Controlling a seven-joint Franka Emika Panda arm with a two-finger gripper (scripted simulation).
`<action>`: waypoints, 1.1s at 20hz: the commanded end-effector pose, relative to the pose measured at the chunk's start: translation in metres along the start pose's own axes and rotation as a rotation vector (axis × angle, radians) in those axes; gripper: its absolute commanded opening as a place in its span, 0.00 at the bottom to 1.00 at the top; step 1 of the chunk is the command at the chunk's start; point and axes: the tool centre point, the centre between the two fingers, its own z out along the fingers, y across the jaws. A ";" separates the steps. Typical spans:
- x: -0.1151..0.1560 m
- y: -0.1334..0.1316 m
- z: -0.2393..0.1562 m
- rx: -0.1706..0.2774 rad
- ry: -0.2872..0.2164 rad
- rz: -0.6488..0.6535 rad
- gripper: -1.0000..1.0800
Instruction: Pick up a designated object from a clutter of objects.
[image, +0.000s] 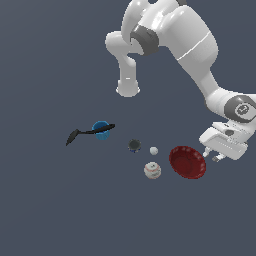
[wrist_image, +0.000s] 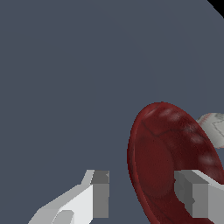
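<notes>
The designated object, a dark red shallow bowl (image: 187, 162) with a scalloped rim, lies at the exterior view's right end of the clutter of objects. My gripper (image: 212, 155) hangs low just beyond the bowl's right edge, tilted toward it. In the wrist view the bowl (wrist_image: 170, 157) fills the lower right. My gripper (wrist_image: 145, 183) is open and the bowl's near rim sits ahead of the jaws. Both fingers are outside the bowl. Nothing is gripped.
A white red-stitched baseball (image: 152, 170) (wrist_image: 214, 127) lies just beside the bowl. Further toward the exterior view's left lie a tiny white ball (image: 154, 150), a dark round piece (image: 134, 145), a blue round piece (image: 101, 130) and a thin black curved utensil (image: 85, 133). The arm's base (image: 128, 89) stands behind.
</notes>
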 end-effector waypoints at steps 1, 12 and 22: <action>-0.004 0.000 0.012 -0.006 -0.012 0.003 0.62; -0.013 0.000 0.026 -0.009 -0.029 0.003 0.62; -0.014 0.001 0.053 -0.009 -0.030 0.003 0.62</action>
